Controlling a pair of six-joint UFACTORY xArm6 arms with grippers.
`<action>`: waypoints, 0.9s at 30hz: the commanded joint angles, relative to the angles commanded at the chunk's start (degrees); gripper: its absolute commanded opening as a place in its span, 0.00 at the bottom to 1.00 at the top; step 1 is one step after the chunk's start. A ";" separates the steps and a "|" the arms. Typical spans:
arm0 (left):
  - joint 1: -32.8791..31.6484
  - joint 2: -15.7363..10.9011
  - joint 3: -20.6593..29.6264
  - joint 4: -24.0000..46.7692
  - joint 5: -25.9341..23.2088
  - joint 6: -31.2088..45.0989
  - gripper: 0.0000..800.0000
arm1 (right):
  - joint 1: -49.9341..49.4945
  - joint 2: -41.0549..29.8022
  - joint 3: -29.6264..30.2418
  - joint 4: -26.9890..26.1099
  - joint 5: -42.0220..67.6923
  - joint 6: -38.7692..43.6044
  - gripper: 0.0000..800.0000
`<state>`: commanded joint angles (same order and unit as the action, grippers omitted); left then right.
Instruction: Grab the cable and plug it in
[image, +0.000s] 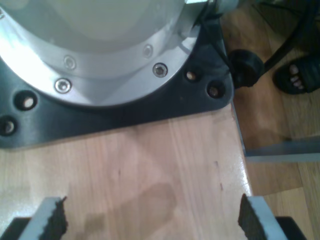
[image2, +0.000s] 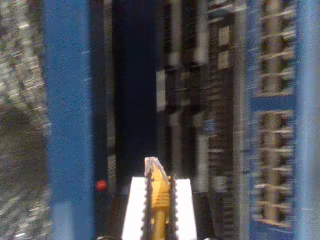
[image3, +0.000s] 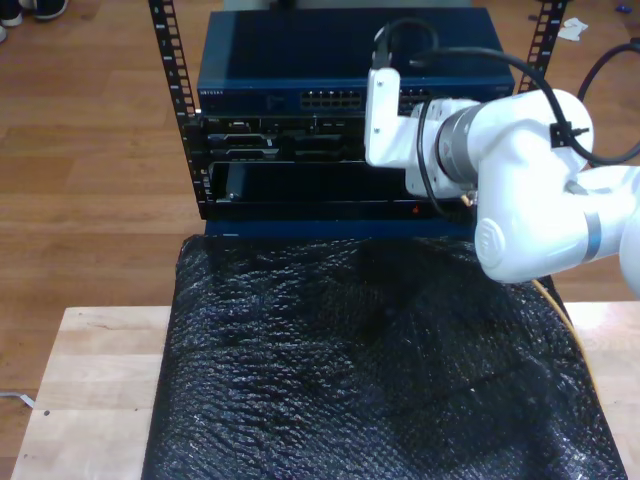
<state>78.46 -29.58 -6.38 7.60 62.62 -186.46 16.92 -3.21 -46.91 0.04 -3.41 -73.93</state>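
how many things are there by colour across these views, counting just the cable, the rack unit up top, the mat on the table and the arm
Yellow-orange: 1, the cable, clamped in my second gripper
Blue: 1, the rack unit
Black: 1, the bubble-textured mat
White: 1, an arm in the exterior view
Total: 4

A: Second wrist view is motion-blurred. The rack ports (image2: 272, 135) are smeared and I can't make out single sockets. The cable (image2: 159, 197) is cut off by the picture's edge just behind its plug.

B: In the exterior view the white arm (image3: 520, 190) hides the rack's (image3: 300, 110) right part; jaws there can't be made out.

A: A sandalled foot (image: 300, 75) is cut off by the first wrist picture's edge.
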 joint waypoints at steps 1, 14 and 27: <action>0.00 0.00 0.00 0.00 0.00 0.00 1.00 | -0.09 -0.09 0.00 -0.09 -0.18 0.00 0.00; 0.00 0.00 0.00 0.00 0.00 0.00 1.00 | -1.32 1.05 3.96 -0.35 -13.63 -2.02 0.00; 0.00 0.00 0.00 0.00 0.00 0.00 1.00 | -1.58 -1.32 9.93 -0.70 -21.45 -8.88 0.00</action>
<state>78.46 -29.58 -6.38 7.60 62.62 -186.46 15.34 -4.53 -36.98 -0.66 -24.86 -82.81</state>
